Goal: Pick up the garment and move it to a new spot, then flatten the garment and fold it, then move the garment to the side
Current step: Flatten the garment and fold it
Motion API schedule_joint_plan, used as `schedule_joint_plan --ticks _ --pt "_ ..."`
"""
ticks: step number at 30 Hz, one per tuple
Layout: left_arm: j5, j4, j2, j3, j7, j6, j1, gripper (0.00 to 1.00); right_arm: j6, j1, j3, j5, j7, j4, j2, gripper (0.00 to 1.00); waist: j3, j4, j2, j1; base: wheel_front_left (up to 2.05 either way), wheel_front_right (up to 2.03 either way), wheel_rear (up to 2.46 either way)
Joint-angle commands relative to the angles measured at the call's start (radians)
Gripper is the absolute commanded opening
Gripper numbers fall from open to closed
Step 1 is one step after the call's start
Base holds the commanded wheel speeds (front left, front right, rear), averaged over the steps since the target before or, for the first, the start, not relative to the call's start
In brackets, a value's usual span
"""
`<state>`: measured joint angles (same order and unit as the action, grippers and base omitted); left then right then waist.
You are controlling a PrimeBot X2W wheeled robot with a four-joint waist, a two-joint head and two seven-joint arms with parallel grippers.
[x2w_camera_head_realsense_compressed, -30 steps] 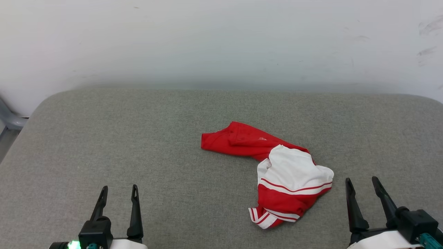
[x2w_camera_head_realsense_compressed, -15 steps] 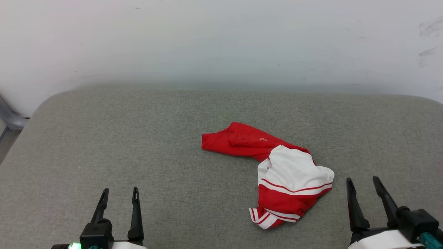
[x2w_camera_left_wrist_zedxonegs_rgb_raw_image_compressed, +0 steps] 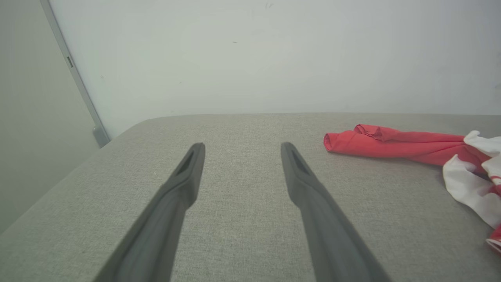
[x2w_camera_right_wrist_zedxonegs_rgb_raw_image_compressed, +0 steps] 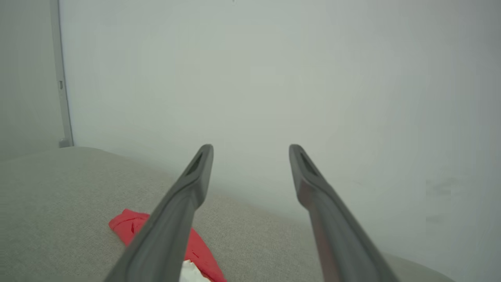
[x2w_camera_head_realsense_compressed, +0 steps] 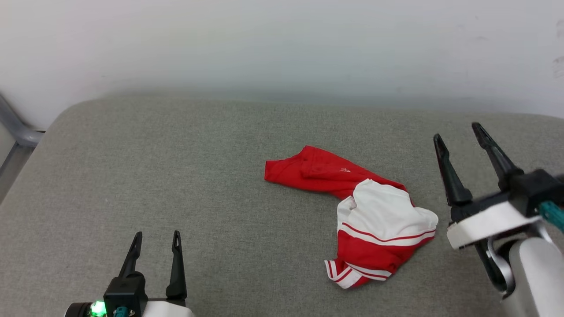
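Observation:
The garment (x2w_camera_head_realsense_compressed: 361,211) lies crumpled right of centre on the grey padded table (x2w_camera_head_realsense_compressed: 176,176), a red strip reaching left and a white sleeve with red stripes bunched at the right. My right gripper (x2w_camera_head_realsense_compressed: 457,131) hangs open in the air just right of the garment, apart from it. My left gripper (x2w_camera_head_realsense_compressed: 157,237) stands open at the lower left, far from the cloth. In the left wrist view the garment (x2w_camera_left_wrist_zedxonegs_rgb_raw_image_compressed: 395,145) shows at the right beyond the open left gripper (x2w_camera_left_wrist_zedxonegs_rgb_raw_image_compressed: 240,145). The right wrist view has the garment (x2w_camera_right_wrist_zedxonegs_rgb_raw_image_compressed: 131,227) low at the left behind a finger of the open right gripper (x2w_camera_right_wrist_zedxonegs_rgb_raw_image_compressed: 250,148).
A pale wall (x2w_camera_head_realsense_compressed: 282,44) runs along the table's far edge. A grey metal post (x2w_camera_head_realsense_compressed: 17,132) stands off the table's far left corner. Bare grey padding stretches left of the garment.
My right gripper has risen and moved forward, now level with the garment's right side. The head camera has shifted a little. The left gripper and the garment have stayed put.

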<state>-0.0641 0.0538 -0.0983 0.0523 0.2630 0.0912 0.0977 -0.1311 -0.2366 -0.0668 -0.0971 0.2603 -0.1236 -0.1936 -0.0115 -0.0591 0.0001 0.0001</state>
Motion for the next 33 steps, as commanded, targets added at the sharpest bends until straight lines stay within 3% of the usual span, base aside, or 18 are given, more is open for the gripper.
schedule_joint_plan --ticks 1,12,17,22,27,32,33 --pt "0.005 -0.006 0.003 -0.007 0.003 -0.003 -0.017 1.00 0.001 -0.059 -0.047 -0.042 -0.047 -0.027 -0.041 1.00 -0.018 -0.007 -0.0001 -0.0001 0.00 0.00 0.00" --pt "0.010 -0.009 0.024 -0.008 0.003 -0.021 -0.082 1.00 0.001 -0.293 -0.482 -0.414 -0.579 -0.071 -0.364 1.00 -0.116 -0.049 -0.0001 -0.0001 0.00 0.00 0.00" --pt "0.012 -0.011 0.031 -0.005 0.003 -0.027 -0.116 1.00 0.001 -0.365 -0.656 -0.542 -0.733 -0.073 -0.473 1.00 -0.165 -0.073 -0.0001 -0.0001 0.00 0.00 0.00" --pt "0.005 -0.011 0.038 0.007 0.003 -0.027 -0.150 1.00 0.001 -0.428 -0.776 -0.603 -0.800 -0.113 -0.515 1.00 -0.225 -0.106 -0.0001 -0.0001 0.00 0.00 0.00" --pt "-0.005 -0.006 0.045 0.020 0.003 -0.022 -0.178 1.00 0.001 -0.455 -0.903 -0.630 -0.839 -0.201 -0.514 1.00 -0.274 -0.135 -0.0001 -0.0001 0.00 0.00 0.00" --pt "-0.012 0.001 0.047 0.022 0.003 -0.015 -0.188 1.00 0.001 -0.459 -1.007 -0.664 -0.792 -0.257 -0.487 1.00 -0.286 -0.143 -0.0001 -0.0001 0.00 0.00 0.00" --pt "-0.013 0.003 0.047 0.020 0.003 -0.014 -0.186 1.00 0.001 -0.467 -1.017 -0.675 -0.778 -0.259 -0.482 0.92 -0.284 -0.141 -0.0001 -0.0001 0.00 0.00 0.00"
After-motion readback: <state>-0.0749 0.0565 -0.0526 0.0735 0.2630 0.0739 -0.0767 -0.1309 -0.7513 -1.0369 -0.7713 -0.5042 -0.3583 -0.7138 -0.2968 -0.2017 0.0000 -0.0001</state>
